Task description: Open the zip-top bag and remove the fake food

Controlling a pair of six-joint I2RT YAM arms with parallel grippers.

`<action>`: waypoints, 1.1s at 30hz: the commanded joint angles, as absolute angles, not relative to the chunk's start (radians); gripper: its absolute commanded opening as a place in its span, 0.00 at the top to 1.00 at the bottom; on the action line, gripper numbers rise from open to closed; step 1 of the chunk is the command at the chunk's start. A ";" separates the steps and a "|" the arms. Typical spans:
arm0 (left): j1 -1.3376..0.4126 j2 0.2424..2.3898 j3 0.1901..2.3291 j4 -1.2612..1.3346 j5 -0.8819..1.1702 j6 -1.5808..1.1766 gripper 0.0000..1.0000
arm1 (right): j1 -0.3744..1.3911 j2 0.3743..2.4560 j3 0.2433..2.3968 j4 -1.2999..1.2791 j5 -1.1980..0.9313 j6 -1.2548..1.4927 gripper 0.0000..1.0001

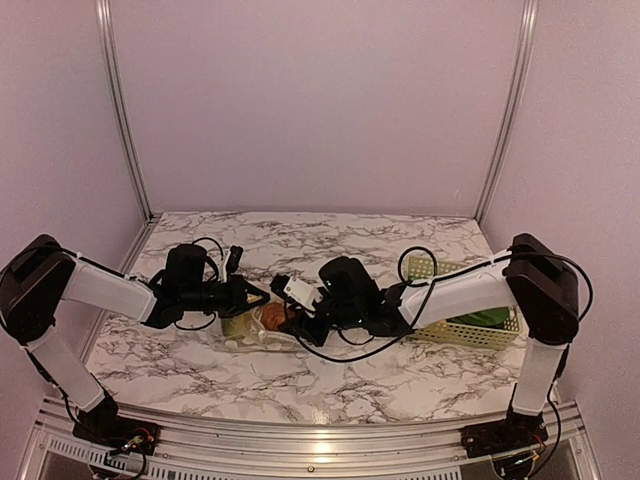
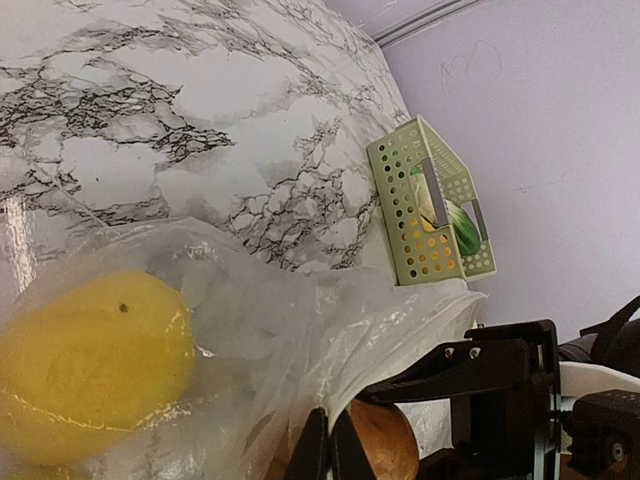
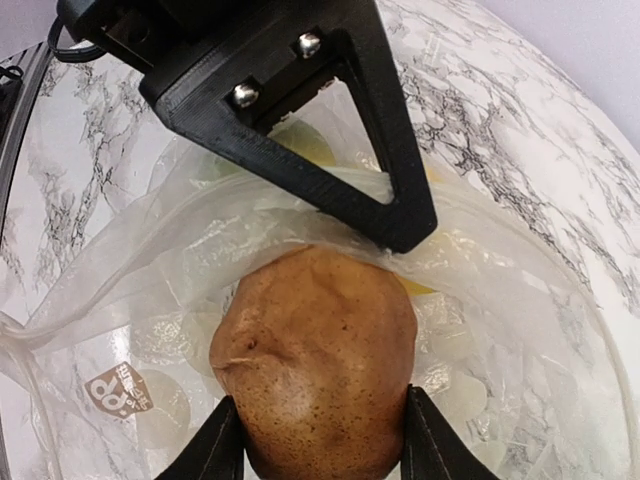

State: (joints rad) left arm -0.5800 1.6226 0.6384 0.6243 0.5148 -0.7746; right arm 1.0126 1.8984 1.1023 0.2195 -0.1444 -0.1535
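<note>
At mid-table, between the two wrists: clear zip-top bag [image 1: 245, 340], floppy and crumpled, printed with pale round dots, lying on the marble table [image 1: 350, 385]. Film wrinkled and milky where folded, mouth gaping toward the right arm. Of the fake food [image 1: 275, 316], two parts plain to see: a rounded brown piece [image 3: 320, 350], speckled and matte, sitting just inside the mouth; a smooth yellow piece [image 2: 90, 360] deeper in, blurred behind plastic.

Bare marble in front of the bag and behind it, up to the back wall. Pale green lattice basket [image 1: 470, 335] well apart on the right, near the side wall, something green inside. Purple walls closing three sides.

Left gripper [image 2: 328, 445] closed tight, pinching a fold of the bag's upper film beside the mouth. Right gripper [image 3: 320, 440] narrowed partway, reaching into the mouth, fingers [image 3: 215, 445] pressed against both flanks of the brown piece. Both grippers close together, almost tip to tip.
</note>
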 commanded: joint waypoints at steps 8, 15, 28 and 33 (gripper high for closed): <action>-0.574 1.636 0.656 0.570 0.501 -0.739 1.00 | 1.016 1.757 1.051 0.142 -0.106 -0.113 0.70; -0.574 1.650 0.666 0.574 0.505 -0.742 1.00 | 0.985 1.684 1.028 0.138 -0.107 -0.072 0.70; -0.579 1.649 0.663 0.606 0.526 -0.746 1.00 | 0.928 1.663 1.058 0.177 -0.148 -0.012 0.71; -0.589 1.641 0.669 0.595 0.523 -0.738 1.00 | 0.931 1.729 1.142 0.169 -0.176 -0.005 0.70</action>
